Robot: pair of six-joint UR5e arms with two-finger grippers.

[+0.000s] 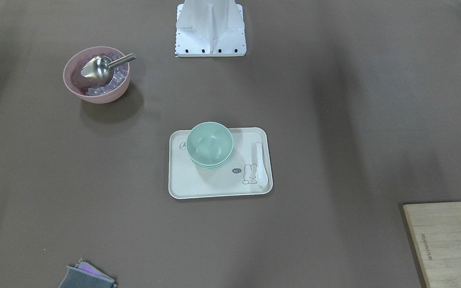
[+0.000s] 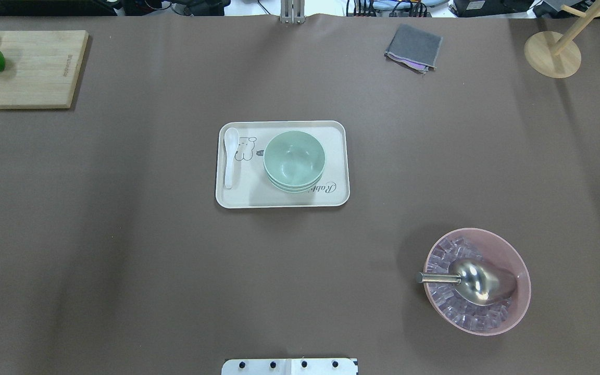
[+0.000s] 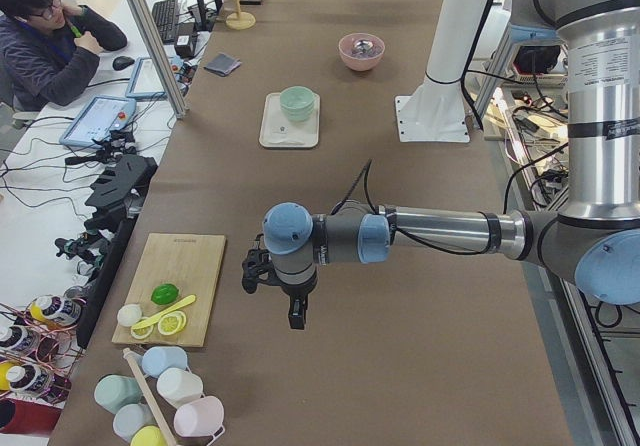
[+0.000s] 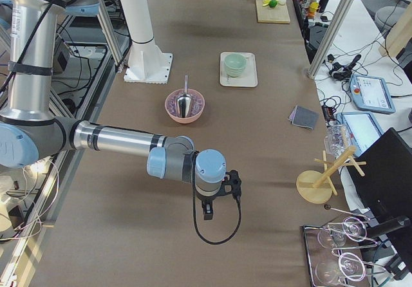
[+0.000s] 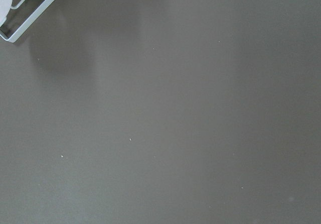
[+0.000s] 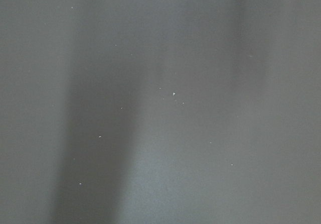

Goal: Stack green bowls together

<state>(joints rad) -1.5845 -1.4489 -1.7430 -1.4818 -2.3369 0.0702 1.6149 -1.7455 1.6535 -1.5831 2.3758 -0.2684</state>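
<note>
Big brown matte table [image 2: 123, 260], and both arms are parked way out at its ends. The left gripper [image 3: 297, 318] hangs pointing down over bare table near the pale wooden cutting board [image 2: 34, 73]. The right gripper [image 4: 207, 213] does the same at the opposite end, past the pink bowl. Each one only shows from the side cameras, so honestly I can't tell whether the fingers are apart or together. Neither is anywhere near the tray.

The cream rectangular plastic tray with a bunny drawing [image 2: 248, 182] sits mid-table. The larger round pink bowl of clear ice cubes [image 2: 520, 271] is well apart from it, on the robot's right.

The pale mint-green round bowls [image 2: 294, 156] are nested into one upright stack on the tray, on its right half in the overhead view, with the lower rims peeking out beneath the top one.

A folded grey cloth [image 2: 413, 48] lies at the far edge. A shiny metal scoop [image 2: 479, 281] rests in the ice, and a white ceramic soup spoon [image 2: 229, 156] lies along the tray's left side, apart from the stack.
</note>
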